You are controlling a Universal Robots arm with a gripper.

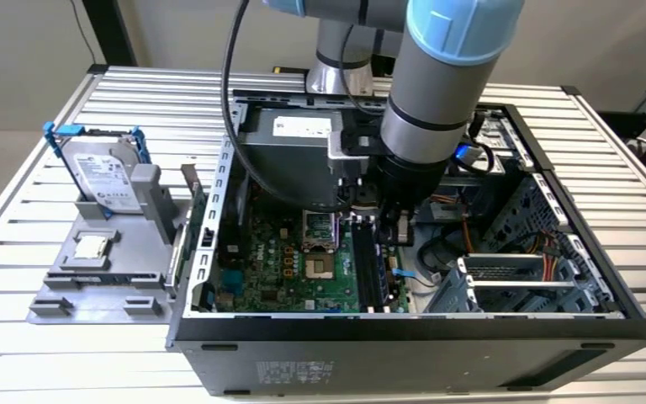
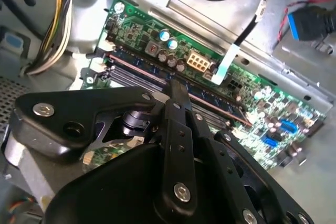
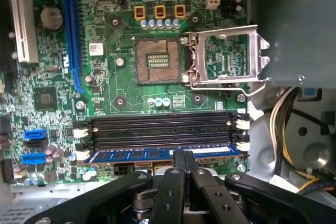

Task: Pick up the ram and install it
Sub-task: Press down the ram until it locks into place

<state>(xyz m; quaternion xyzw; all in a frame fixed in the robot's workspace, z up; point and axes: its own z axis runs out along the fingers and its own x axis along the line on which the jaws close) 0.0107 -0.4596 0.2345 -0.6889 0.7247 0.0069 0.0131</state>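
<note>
Down inside the open black computer case, the arm's black gripper sits right over the memory slots of the green motherboard. The ram, a thin blue-green circuit-board stick, lies along the slot nearest the board's edge in the first wrist view, next to the other long black memory slots, which look bare.

The fingers are drawn together to a narrow tip and that tip sits right on the top edge of the stick near its middle, so I'd say they're pinching it, or at least pressed onto it. The second wrist view has the same fingertips coming down on the slot row.

How far along: the pick-up is clearly done, and the stick is lined up with its slot and down in it. Whether it's fully seated I honestly can't tell. The white end clips are too small to tell if they've snapped closed. So my guess is it's at the seating stage, with letting go still left.

Off on the exterior view's left, the silver boxy hard drive with blue rails sits in a grey parts holder on the slatted metal table, untouched.
</note>
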